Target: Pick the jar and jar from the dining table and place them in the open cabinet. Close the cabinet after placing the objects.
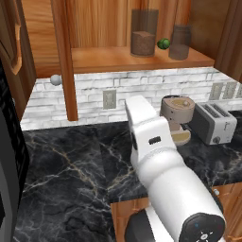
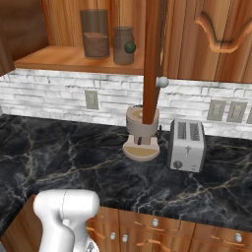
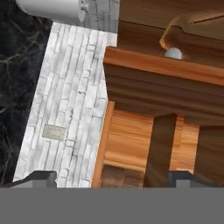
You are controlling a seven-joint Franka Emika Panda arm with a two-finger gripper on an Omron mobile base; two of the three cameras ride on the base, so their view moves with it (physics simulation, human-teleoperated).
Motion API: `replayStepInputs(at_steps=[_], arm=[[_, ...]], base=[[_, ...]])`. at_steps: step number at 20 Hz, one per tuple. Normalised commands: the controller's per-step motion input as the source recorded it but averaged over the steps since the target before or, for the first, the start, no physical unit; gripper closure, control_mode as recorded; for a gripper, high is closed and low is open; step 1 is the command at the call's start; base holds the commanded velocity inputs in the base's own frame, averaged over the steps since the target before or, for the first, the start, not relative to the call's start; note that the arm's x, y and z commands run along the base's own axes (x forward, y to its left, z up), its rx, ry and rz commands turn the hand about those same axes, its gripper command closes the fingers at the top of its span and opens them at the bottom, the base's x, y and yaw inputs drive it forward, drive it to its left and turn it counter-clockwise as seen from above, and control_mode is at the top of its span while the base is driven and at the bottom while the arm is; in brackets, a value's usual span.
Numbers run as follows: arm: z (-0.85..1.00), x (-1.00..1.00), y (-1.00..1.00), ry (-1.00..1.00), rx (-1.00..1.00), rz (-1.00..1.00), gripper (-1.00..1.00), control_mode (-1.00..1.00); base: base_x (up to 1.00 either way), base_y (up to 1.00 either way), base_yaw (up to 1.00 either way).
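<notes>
Currently two jars (image 1: pixel 144 32) (image 1: pixel 180 42) stand on the open cabinet's (image 1: pixel 142 57) shelf; one toaster (image 1: pixel 212 122) sits on the counter (image 1: pixel 66 175). Gripper (image 3: pixel 111 177) fingers spread apart, holding nothing.

Toaster (image 2: pixel 186 145): you had a silver two-slot one on the black marble counter (image 2: pixel 74 152), at 3 o'clock of the round appliance.
Round appliance (image 2: pixel 141 133): grey-brown, on a tan disc base, standing near the backsplash.
Backsplash (image 1: pixel 156 90): white brick tiles with a beige outlet plate (image 1: pixel 109 99) set into them.
More outlets (image 2: pixel 227 111): you saw two plates at 1 o'clock of the toaster.
Low drawers (image 2: pixel 162 229): orange-brown wood with small silver knobs, under the counter edge.
</notes>
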Motion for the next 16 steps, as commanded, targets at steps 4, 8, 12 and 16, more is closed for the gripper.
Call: replayStepInputs(at_steps=[4,8,12,16], arm=[[-0.05,0.0,0.52,-0.03,-0.08,0.13,-1.0,-1.0],[-0.05,0.0,0.55,-0.06,-0.08,0.15,-1.0,-1.0],[-0.04,0.0,0.55,-0.02,-0.06,0.15,-1.0,-1.0],[0.0,0.11,0.44,0.0,-0.02,0.11,-1.0,-1.0]], base=[[0.0,0.0,0.0],[0.0,0.0,0.0],[0.0,0.0,0.0],[0.0,0.0,0.0]])
